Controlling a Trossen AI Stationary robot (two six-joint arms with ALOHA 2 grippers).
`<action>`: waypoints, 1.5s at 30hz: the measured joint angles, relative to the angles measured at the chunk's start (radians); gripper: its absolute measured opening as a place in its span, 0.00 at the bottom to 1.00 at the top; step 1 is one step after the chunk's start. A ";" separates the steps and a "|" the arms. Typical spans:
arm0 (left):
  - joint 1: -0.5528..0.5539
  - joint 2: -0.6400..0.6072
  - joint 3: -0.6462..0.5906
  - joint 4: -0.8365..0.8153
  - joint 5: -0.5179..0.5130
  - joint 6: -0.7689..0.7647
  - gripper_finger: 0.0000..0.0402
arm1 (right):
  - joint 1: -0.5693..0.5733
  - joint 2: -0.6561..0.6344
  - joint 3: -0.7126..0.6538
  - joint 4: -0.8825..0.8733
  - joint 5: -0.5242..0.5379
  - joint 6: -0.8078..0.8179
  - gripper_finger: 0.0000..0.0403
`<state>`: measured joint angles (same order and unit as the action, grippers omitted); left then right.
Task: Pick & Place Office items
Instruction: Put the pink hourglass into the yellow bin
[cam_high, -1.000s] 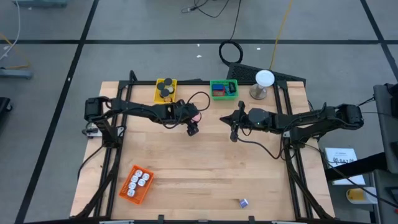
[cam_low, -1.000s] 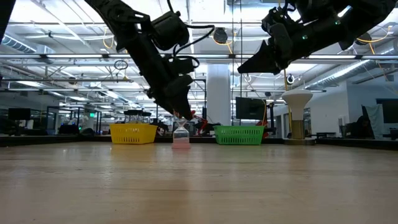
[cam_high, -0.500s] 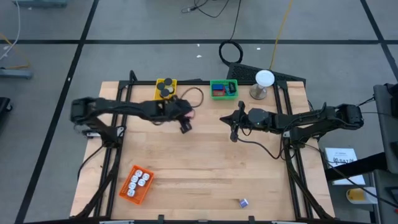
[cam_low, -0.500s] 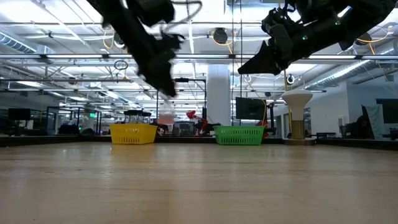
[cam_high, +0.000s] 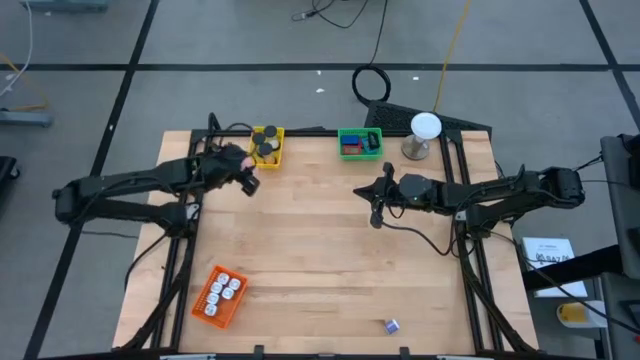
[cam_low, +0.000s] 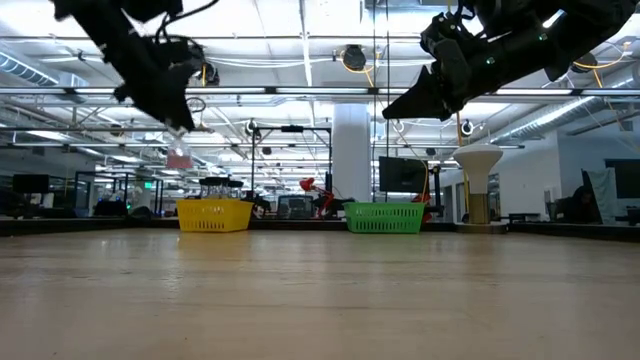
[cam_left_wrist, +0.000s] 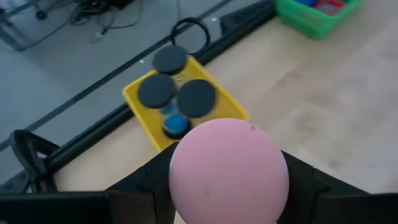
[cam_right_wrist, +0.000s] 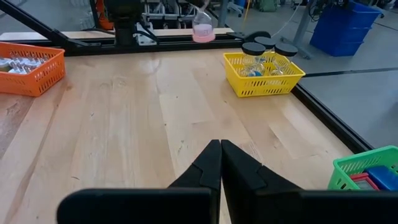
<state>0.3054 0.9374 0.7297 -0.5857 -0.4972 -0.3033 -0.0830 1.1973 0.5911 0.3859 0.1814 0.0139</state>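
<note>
My left gripper (cam_high: 246, 181) hangs above the table just left of the yellow basket (cam_high: 266, 146), shut on a pink round piece (cam_low: 180, 158). The basket holds black discs (cam_left_wrist: 176, 92) and a blue piece (cam_left_wrist: 176, 124). The green basket (cam_high: 359, 143) holds blue and red blocks. White bits fill the orange basket (cam_high: 219, 295). A small clip (cam_high: 391, 326) lies by the near edge. My right gripper (cam_high: 377, 212) waits shut above the table's middle right, holding nothing. My left gripper (cam_left_wrist: 227, 186) pinches the pink round piece by its sides (cam_left_wrist: 183, 177), one finger on each side. The fingers come from above, slanting down. The piece is lifted clear of the table, and its lower part (cam_low: 180, 160) shows below the fingertips.
A white flared piece on a stand (cam_high: 425, 135) stands at the far right, beside the green basket. Black frame rails run along the table's left and right sides. Bare wood (cam_high: 320, 260) lies between the baskets and the near edge.
My left gripper has lifted the pink round piece off the table's middle and carried it left and toward the far edge, up beside the yellow basket, after shutting on it. The left arm has drawn back to the left.
</note>
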 joint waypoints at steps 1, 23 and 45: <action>0.030 -0.009 -0.023 0.032 0.010 0.011 0.47 | 0.000 0.000 0.000 0.000 0.000 0.000 0.00; 0.381 0.213 -0.089 0.383 0.260 0.163 0.47 | 0.000 0.000 0.000 0.007 -0.001 -0.002 0.00; 0.394 0.307 -0.089 0.418 0.269 0.175 0.53 | 0.000 0.000 0.000 0.006 -0.002 0.000 0.00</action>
<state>0.6991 1.2442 0.6403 -0.1677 -0.2277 -0.1285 -0.0833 1.1973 0.5911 0.3920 0.1791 0.0139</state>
